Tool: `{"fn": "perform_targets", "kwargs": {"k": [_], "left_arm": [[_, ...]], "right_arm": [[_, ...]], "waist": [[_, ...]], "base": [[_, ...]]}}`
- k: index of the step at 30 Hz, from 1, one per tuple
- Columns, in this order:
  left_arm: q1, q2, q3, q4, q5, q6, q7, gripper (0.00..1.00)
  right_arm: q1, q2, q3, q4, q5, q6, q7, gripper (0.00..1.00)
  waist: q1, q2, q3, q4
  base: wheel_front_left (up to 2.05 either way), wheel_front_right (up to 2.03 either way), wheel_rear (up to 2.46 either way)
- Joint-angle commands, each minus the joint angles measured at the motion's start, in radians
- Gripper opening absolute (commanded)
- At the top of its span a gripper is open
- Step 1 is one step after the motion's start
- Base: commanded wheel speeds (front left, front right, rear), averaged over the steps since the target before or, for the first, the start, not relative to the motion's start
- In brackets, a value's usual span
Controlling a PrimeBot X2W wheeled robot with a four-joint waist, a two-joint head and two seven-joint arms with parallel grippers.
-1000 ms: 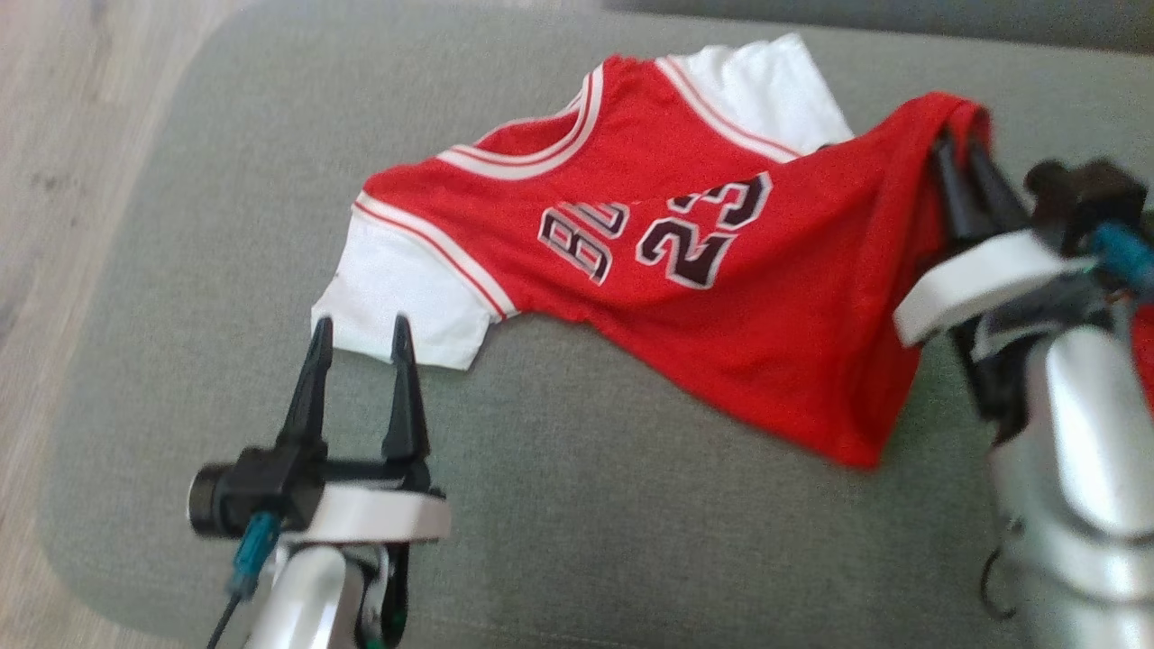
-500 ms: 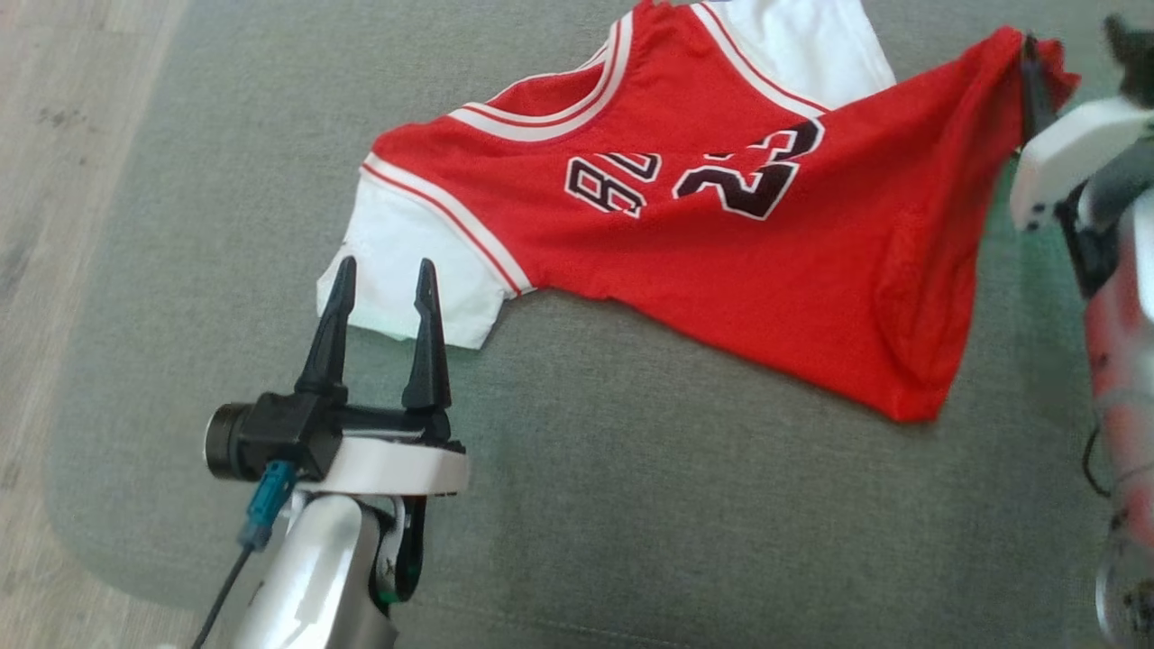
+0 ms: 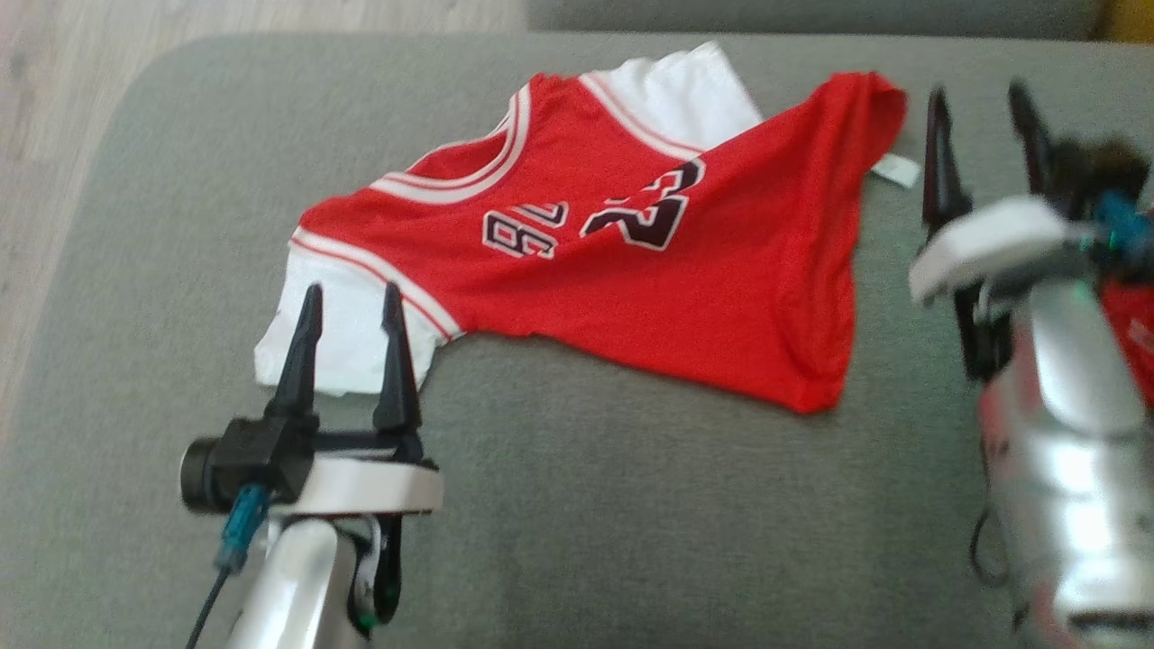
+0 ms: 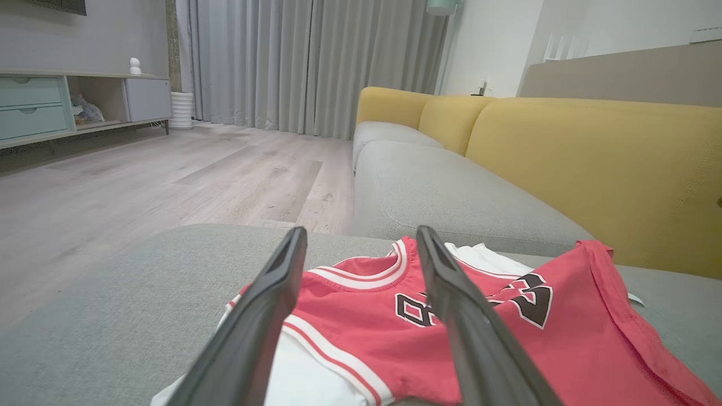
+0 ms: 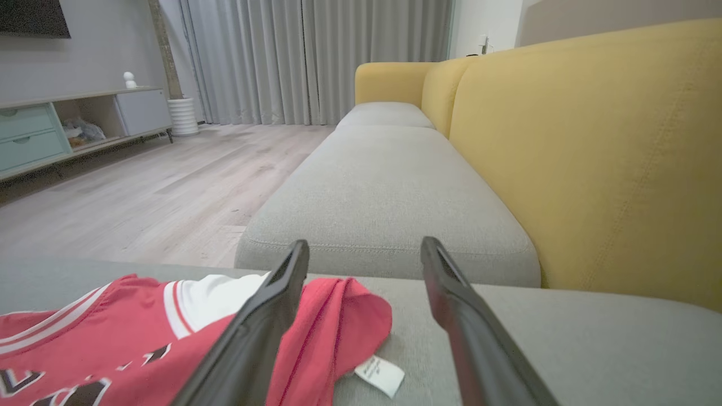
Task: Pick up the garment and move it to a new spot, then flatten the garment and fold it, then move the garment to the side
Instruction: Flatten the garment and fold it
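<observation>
- At the left of the head view, wooden floor (image 3: 54,108) runs beside the grey sofa cushion (image 3: 586,505), and that cushion serves as the work surface.
- Next along is the left gripper (image 3: 350,293). Its forearm (image 3: 288,586) rises from the bottom edge, fingers pointing up the view, spread wide and holding nothing. The tips hang just over the white sleeve (image 3: 347,356), which looks like a ready stance for pinching or pinning that sleeve.
- Mid-cushion, there's the garment (image 3: 631,288), a red jersey with white sleeves. It lies front up, neckline toward the upper left and hem toward the right. It sits slanted and rumpled, with a fold running across the black numerals, so flattening looks not yet done.
- Up at the garment's far right corner the hem (image 3: 870,95) bunches into a small peak. A white care label (image 3: 894,169) pokes out onto the cushion just beside it.
- Now the right gripper (image 3: 978,99). It stands just beside that bunched corner, apart from the cloth as far as the head view tells, fingers wide with nothing between them. Its silvery forearm (image 3: 1064,433) climbs the right edge, a touch blurred.
- Judgement call: the garment rests free at its spot and both grippers are empty, so smoothing the cloth seems to be the step in hand.
- Far right in the right wrist view, the yellow backrest (image 5: 592,141) walls the seat.
</observation>
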Motion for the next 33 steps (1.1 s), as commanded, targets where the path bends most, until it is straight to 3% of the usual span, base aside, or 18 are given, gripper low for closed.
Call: {"fn": "perform_targets", "kwargs": {"k": [1,7,11,16,25,29,33], "left_arm": [[0.002,0.005,0.040,-0.029,0.008,0.004,-0.008,1.00],[0.047,0.005,0.061,-0.033,0.015,0.004,-0.008,1.00],[0.069,0.005,0.074,-0.038,0.020,-0.001,-0.008,1.00],[0.080,0.005,0.075,-0.041,0.022,-0.002,-0.008,1.00],[0.090,0.005,0.060,-0.041,0.022,-0.003,-0.008,1.00],[0.086,0.005,0.055,-0.043,0.022,-0.002,-0.008,1.00],[0.071,0.005,0.048,-0.042,0.017,-0.002,-0.008,1.00]], "right_arm": [[0.040,0.019,0.024,-0.071,0.030,-0.001,-0.015,1.00],[0.301,0.024,0.162,-0.246,0.272,-0.001,-0.019,1.00],[0.439,0.025,0.212,-0.347,0.343,-0.001,-0.013,1.00],[0.506,0.025,0.238,-0.411,0.350,-0.001,0.016,1.00],[0.580,0.025,0.383,-0.462,0.282,-0.001,0.145,1.00],[0.577,0.025,0.378,-0.434,0.262,-0.001,0.196,1.00],[0.554,0.025,0.346,-0.397,0.315,-0.001,0.211,1.00]], "waist": [[0.0001,0.0000,-0.053,-0.051],[0.0001,0.0000,-0.102,-0.094],[0.0001,0.0000,-0.114,-0.109],[0.0001,0.0000,-0.121,-0.112],[0.0001,0.0000,-0.129,-0.086],[0.0001,0.0000,-0.113,-0.069],[0.0001,0.0000,-0.085,-0.044]], "base": [[0.00,0.00,0.00],[0.00,0.00,0.00],[0.00,0.00,0.00],[0.00,0.00,0.00],[0.00,0.00,0.00],[0.00,0.00,0.00],[0.00,0.00,0.00]]}}
